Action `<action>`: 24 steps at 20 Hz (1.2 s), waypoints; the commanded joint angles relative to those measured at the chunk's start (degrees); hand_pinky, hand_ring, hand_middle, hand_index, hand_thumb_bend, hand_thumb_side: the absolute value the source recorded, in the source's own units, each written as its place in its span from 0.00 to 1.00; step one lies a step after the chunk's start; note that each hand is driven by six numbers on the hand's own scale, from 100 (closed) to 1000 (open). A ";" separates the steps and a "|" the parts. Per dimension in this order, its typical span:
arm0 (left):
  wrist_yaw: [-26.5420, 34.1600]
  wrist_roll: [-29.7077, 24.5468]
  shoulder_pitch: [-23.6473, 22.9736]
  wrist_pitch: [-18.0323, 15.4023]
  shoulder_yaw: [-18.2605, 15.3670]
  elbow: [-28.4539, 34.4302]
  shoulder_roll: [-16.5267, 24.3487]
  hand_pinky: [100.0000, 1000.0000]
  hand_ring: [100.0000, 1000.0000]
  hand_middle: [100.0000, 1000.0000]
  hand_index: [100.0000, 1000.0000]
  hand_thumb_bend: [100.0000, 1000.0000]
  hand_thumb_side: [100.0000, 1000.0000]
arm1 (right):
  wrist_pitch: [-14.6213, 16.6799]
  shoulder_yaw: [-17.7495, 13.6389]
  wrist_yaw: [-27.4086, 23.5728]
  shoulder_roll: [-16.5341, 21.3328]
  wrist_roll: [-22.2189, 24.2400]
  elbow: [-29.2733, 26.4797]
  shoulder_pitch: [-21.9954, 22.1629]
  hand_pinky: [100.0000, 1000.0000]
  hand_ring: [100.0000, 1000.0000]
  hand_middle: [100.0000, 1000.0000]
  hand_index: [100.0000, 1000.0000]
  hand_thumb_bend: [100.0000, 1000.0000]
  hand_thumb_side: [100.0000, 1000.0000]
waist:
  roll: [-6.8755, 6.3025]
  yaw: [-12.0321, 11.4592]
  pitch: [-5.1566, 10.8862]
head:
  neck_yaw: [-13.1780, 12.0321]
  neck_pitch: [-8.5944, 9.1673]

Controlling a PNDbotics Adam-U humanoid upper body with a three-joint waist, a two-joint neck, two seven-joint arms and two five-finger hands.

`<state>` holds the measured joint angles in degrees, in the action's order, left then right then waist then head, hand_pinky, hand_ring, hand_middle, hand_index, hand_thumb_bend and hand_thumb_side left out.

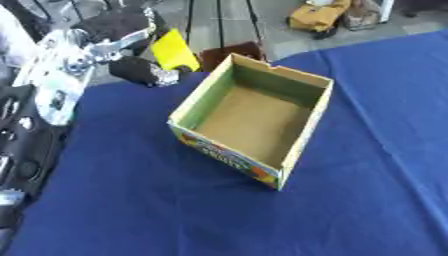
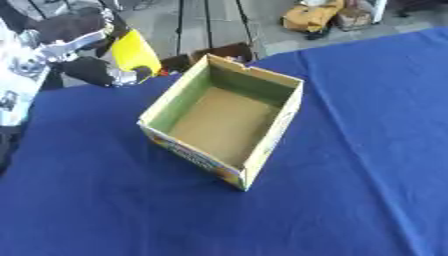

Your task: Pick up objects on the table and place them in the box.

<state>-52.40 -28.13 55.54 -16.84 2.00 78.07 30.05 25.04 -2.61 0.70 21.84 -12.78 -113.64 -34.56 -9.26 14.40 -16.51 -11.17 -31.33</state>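
Note:
An open cardboard box [image 1: 255, 121] with green inner walls and a brown floor stands on the blue tablecloth [image 1: 149, 200], and nothing shows inside it. My left hand [image 1: 131, 35] is raised at the upper left, beyond the box's far left corner, its dark fingers curled round a flat yellow object [image 1: 175, 49]. The yellow object [image 2: 136, 49] hangs tilted in the air, just outside the box's far left wall. My right hand shows in neither view.
My left arm's silver and black links [image 1: 52, 85] run down the left edge. Beyond the table's far edge lie a grey floor and a yellow-brown bundle [image 1: 319, 17]. Blue cloth spreads in front of and to the right of the box.

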 commanded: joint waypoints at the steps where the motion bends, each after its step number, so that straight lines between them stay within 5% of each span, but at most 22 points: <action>1: -2.49 1.51 1.79 0.33 -1.02 -1.04 0.21 0.00 0.17 0.31 0.45 0.00 0.43 | 0.19 0.33 -0.89 0.05 0.74 -0.95 -1.44 0.77 0.76 0.55 0.78 0.00 0.46 | -0.58 0.73 -0.13 | -1.97 1.00; 14: -8.41 4.27 3.64 -2.42 0.11 -4.44 -4.44 0.00 0.16 0.30 0.45 0.00 0.44 | 0.27 0.59 -1.75 -0.35 2.38 -0.95 -2.55 0.77 0.76 0.53 0.78 0.00 0.47 | -1.64 3.62 -2.77 | -4.63 2.47; 24: -10.22 7.41 2.88 -6.88 2.35 -6.74 -6.66 0.00 0.15 0.30 0.45 0.00 0.46 | 0.11 0.50 -1.93 -0.65 2.66 -0.95 -2.39 0.78 0.76 0.53 0.78 0.00 0.47 | -2.04 4.42 -3.00 | -4.87 3.07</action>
<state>-62.67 -21.06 57.54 -23.01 4.36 70.97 22.75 25.11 -2.03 -0.66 20.83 -10.24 -113.64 -36.28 -10.85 18.81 -19.61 -15.81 -29.07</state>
